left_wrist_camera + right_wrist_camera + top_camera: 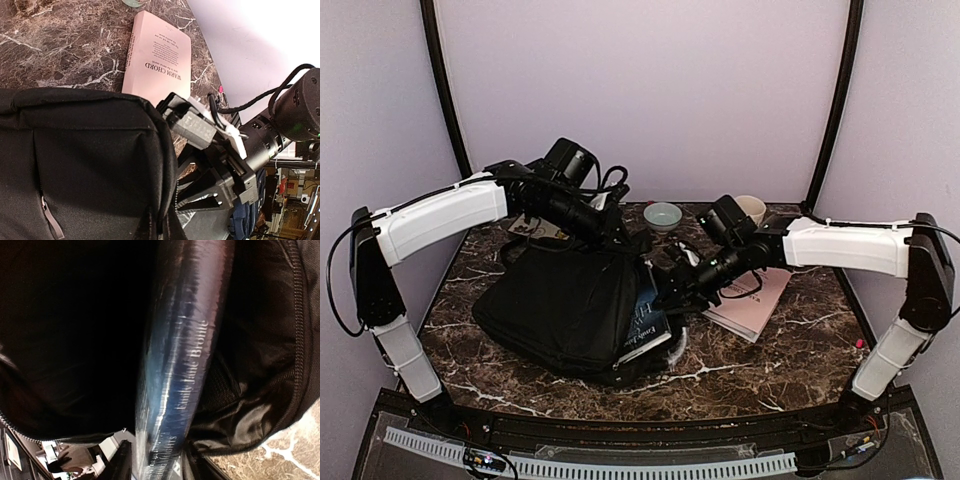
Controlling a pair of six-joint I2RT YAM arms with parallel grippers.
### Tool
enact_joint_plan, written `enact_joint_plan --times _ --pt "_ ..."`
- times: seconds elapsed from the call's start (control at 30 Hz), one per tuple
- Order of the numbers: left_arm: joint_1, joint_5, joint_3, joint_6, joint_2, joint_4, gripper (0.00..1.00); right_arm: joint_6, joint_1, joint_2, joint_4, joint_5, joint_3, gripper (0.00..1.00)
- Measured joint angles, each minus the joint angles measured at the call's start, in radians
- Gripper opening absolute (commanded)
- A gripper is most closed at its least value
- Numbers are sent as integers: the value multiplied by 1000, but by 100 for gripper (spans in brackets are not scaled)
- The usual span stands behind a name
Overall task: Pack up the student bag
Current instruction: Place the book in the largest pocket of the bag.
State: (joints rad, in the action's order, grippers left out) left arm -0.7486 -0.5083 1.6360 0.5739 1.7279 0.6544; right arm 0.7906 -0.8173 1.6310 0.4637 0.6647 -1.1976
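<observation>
Left jaws closed on the bag [555,300] rim, right jaws straddle the book [185,365], grip unclear. We'd push it straight in.

Robot lab booth, plain lilac walls [650,90], marble table [760,370]

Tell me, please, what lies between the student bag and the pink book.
In the top view: a blue book poking from the bag, and the right gripper.
</observation>
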Motion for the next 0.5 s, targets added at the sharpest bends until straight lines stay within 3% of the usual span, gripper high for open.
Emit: enact_joint_plan --times 0.07,0.37,0.5 --pt "4 -10 0 7 2 -7 0 2 0 9 -16 -3 1 0" --pt "5 -27 0 22 3 -21 0 29 -2 214 -63 31 -156 0" --pt "5 -26 5 32 3 -33 0 37 -5 284 -77 40 -240 9"
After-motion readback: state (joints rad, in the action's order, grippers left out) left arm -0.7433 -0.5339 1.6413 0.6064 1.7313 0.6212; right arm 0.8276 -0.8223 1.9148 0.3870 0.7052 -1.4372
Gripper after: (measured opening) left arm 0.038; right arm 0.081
